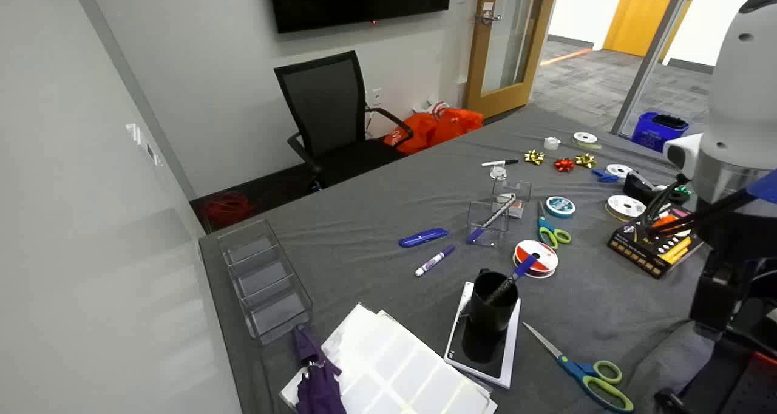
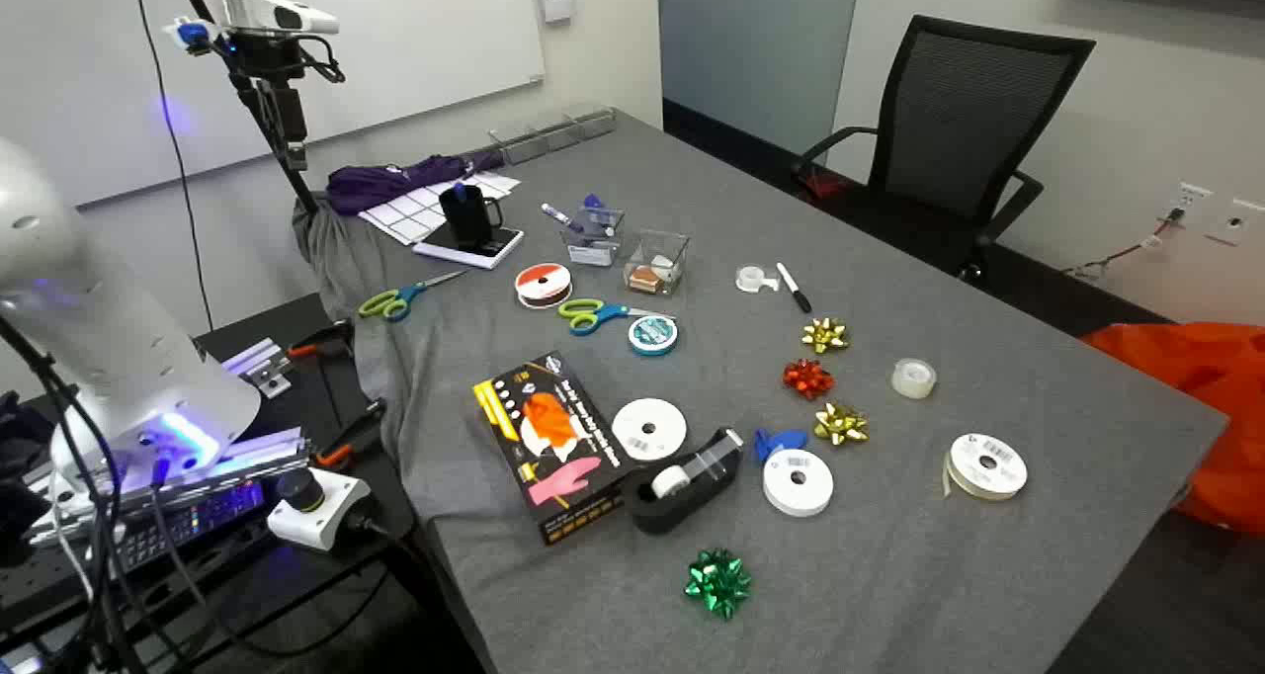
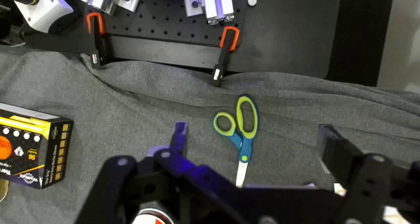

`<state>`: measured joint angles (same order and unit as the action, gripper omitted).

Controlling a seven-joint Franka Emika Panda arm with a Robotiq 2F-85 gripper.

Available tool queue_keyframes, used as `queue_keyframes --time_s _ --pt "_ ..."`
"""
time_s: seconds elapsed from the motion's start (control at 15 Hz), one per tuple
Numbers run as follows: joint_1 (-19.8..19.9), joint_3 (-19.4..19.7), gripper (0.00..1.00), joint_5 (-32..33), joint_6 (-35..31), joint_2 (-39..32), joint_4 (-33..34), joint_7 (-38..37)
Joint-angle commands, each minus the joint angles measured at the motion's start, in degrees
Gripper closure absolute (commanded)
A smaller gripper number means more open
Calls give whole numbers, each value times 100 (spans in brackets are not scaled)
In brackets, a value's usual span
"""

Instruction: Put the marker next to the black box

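Observation:
The black box [image 1: 631, 249], with orange, yellow and pink pictures on it, lies flat on the grey table in both exterior views [image 2: 553, 447]. It also shows at the left of the wrist view [image 3: 55, 151]. Several markers show. A white-and-purple marker [image 1: 434, 261] lies on the table. Another [image 1: 493, 218] leans in a clear holder, and one [image 1: 523, 266] stands in a black mug. A black-and-white marker [image 1: 499, 163] lies farther off, also visible in an exterior view [image 2: 794, 289]. My gripper [image 3: 254, 130] is open and empty, high above scissors near the table's robot-side edge.
Scissors [image 3: 244, 145] lie below my gripper. The black mug [image 2: 470, 217] stands on a black-and-white slab [image 2: 499, 249]. A tape dispenser [image 2: 682, 481] and white spool [image 2: 649, 429] sit close beside the box. Clear holders [image 2: 656, 259], bows and ribbon spools are spread over the table.

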<state>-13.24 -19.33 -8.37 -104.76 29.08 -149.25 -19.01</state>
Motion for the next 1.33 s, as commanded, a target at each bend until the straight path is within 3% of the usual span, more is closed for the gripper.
queue_keyframes --time_s 0.0,1.13,1.27 --pt "-44 42 0 20 9 -8 8 -18" --pt "-44 42 0 20 9 -8 8 -19" --pt "71 108 0 -52 -246 -112 79 -153"
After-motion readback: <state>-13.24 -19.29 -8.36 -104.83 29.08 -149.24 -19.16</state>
